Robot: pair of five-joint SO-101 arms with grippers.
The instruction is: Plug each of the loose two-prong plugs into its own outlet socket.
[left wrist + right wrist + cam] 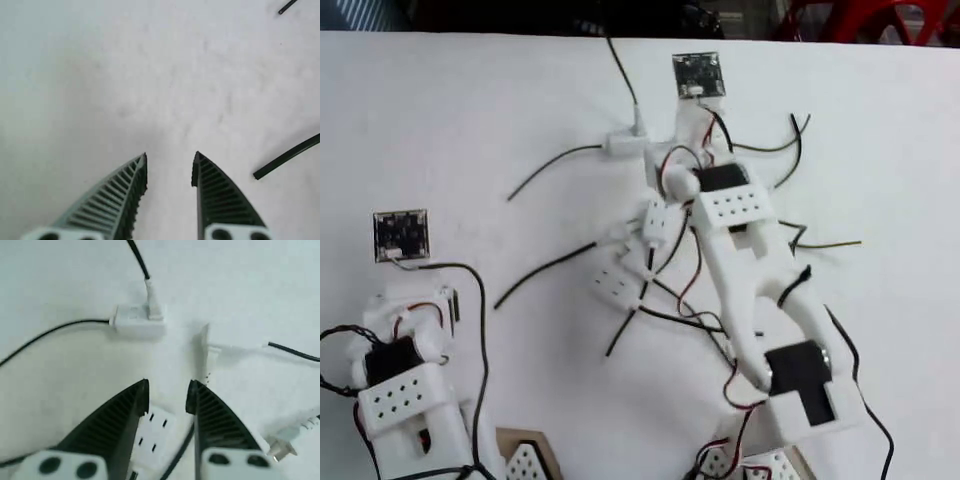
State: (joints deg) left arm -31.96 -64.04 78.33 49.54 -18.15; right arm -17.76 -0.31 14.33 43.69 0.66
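My right gripper is open and hangs just above a white outlet block whose slots show between its fingers. Beyond it lies a white socket with a white plug seated in it and a black cable leading away from each. A second white plug on a black cable lies beside it. A loose two-prong plug rests to one side. My left gripper is open over bare table, holding nothing. From above, the socket sits at the table's middle back, with outlet blocks nearer.
Black cables trail across the middle of the white table. One cable end lies close to my left gripper. The right arm reaches from the front right toward the middle. The left arm sits at the front left.
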